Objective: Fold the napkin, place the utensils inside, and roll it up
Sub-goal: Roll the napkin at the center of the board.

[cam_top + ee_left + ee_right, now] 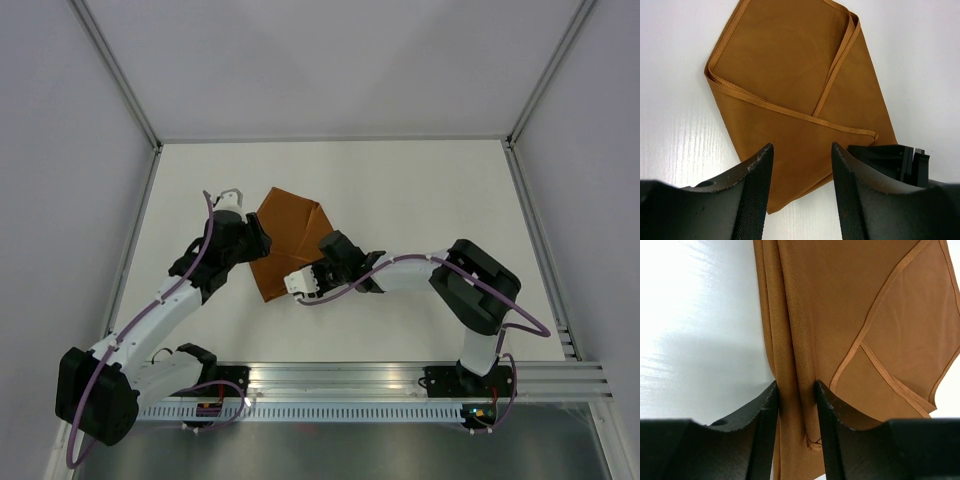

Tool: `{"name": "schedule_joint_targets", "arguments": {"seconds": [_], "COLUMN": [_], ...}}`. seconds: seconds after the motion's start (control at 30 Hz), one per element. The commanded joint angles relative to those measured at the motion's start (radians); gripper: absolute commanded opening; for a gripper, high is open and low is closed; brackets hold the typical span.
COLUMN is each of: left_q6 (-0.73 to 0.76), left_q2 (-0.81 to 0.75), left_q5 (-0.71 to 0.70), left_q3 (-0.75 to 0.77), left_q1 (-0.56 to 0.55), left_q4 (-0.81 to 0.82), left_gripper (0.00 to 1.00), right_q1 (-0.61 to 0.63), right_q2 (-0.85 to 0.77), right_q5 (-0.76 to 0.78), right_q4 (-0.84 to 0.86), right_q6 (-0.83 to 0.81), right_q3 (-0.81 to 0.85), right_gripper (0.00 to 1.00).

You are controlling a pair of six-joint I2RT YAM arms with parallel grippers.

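**Top external view:** fixed above and behind the arm bases, facing down over the whole surface.

**Wrist views:** close and low, facing out between the fingers of the left hand and the right hand.

**Shared by all three:** the napkin.

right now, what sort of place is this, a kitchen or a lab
Most likely a robot test cell in a lab: a flat white table boxed in by plain grey panels, and two white robot arms bolted to a ribbed aluminium rail.
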Motion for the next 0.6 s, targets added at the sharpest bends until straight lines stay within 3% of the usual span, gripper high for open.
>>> {"name": "schedule_joint_targets", "arguments": {"seconds": [0.0, 0.57], "left_q6": [0.006, -0.019], "left_q2": [-0.015, -0.101], "left_q5": [0.036, 0.062], "left_q3": [-0.017, -0.144], "left_q1": [0.004, -0.008], "left_q4": [0.049, 0.140], "left_gripper": [0.55, 0.55], "right_q1": [-0.008, -0.038], "right_q2": [0.044, 0.115], "right_q5": [-0.037, -0.086], "right_q4": [-0.078, -0.257], "right_q6": [0.000, 0.015], "right_q3": [0.009, 0.092], "right_gripper": [0.41, 0.29]}}
